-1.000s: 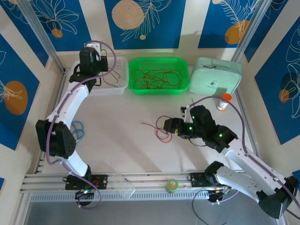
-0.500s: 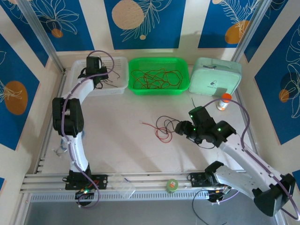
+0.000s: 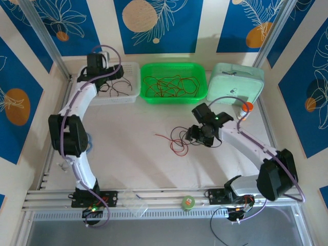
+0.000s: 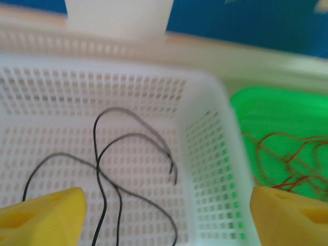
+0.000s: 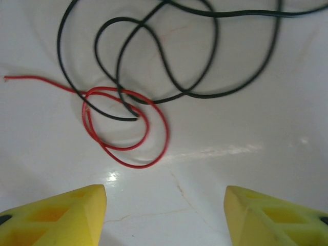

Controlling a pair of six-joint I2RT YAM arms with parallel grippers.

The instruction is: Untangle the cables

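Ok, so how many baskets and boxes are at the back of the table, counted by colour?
White plastic lattice basket: 1
Bright green plastic basket: 1
Pale mint-green lidded box: 1
Total: 3

We are seeing a white counter (image 3: 133, 164) carrying tangled red and black cables (image 3: 177, 141) at its middle, a white basket (image 3: 120, 98) at eleven o'clock, a green basket (image 3: 174, 99) at twelve and a pale-green case (image 3: 237, 84) at one.
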